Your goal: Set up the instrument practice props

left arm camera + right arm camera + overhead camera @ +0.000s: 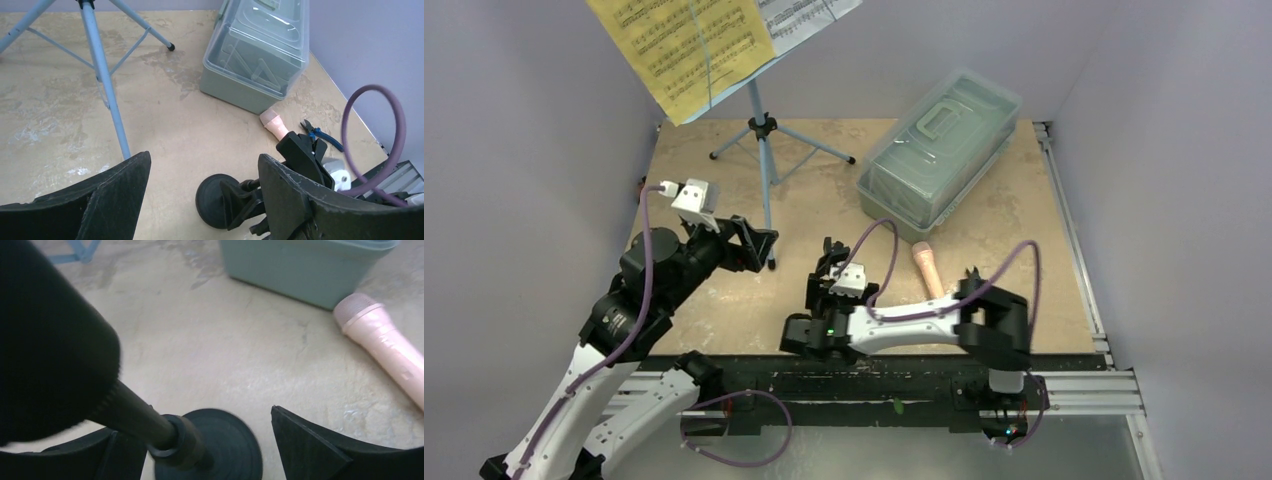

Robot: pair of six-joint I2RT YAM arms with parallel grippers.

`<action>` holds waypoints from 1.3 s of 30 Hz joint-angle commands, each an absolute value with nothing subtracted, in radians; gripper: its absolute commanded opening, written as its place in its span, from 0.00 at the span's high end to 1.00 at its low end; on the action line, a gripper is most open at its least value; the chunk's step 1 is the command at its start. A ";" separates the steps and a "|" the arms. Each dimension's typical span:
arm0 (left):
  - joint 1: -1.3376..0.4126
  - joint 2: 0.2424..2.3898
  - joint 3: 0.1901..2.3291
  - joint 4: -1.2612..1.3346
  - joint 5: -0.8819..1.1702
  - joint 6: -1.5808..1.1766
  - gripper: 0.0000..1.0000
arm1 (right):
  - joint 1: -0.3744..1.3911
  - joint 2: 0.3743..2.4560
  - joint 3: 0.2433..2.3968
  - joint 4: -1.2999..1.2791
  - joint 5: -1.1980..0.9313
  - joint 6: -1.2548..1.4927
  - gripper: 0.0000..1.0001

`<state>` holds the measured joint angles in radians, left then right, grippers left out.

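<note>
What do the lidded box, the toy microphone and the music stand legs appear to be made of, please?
The lidded box looks like plastic: a glossy, see-through lid. The toy microphone is probably smooth peach-pink plastic, with a darker, greyish mesh-textured head. The music stand legs are thin light blue tubes, seemingly painted metal.

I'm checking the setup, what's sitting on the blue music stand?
A yellow music sheet and a white music sheet rest on the music stand. They cover its desk, so the shelf beneath and any further pages can't be seen.
</note>
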<state>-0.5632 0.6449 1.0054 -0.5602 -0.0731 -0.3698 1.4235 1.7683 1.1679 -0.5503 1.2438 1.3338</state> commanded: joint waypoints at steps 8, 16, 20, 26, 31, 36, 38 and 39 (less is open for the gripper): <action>-0.563 0.663 1.066 -0.573 -0.091 -0.368 0.23 | 1.427 1.940 1.236 -1.386 1.751 2.217 0.43; -0.563 0.705 1.012 -0.464 -0.008 -0.433 0.23 | 1.472 1.830 1.065 -1.374 1.759 2.376 1.00; -0.563 0.735 0.965 -0.362 0.160 -0.478 0.22 | 1.487 1.823 1.031 -1.370 1.759 2.388 1.00; -0.563 0.802 0.864 -0.150 0.463 -0.575 0.22 | 1.488 1.862 1.073 -1.379 1.758 2.343 0.25; -0.563 0.787 0.861 -0.170 0.437 -0.571 0.21 | 1.494 1.811 1.091 -1.387 1.709 2.300 0.01; -0.563 0.778 0.860 -0.179 0.430 -0.568 0.20 | 1.600 1.695 1.015 -1.384 1.658 2.276 0.01; -0.563 0.784 0.843 -0.163 0.444 -0.570 0.20 | 1.667 1.669 0.996 -1.385 1.675 2.251 0.01; -0.563 0.790 0.837 -0.152 0.454 -0.572 0.20 | 1.698 1.666 1.001 -1.384 1.670 2.228 0.01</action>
<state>-0.5636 0.7834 0.8524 -0.2249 0.4095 -0.5583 1.5913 1.7290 1.0176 -1.3533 1.5261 2.0705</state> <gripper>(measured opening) 0.797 0.987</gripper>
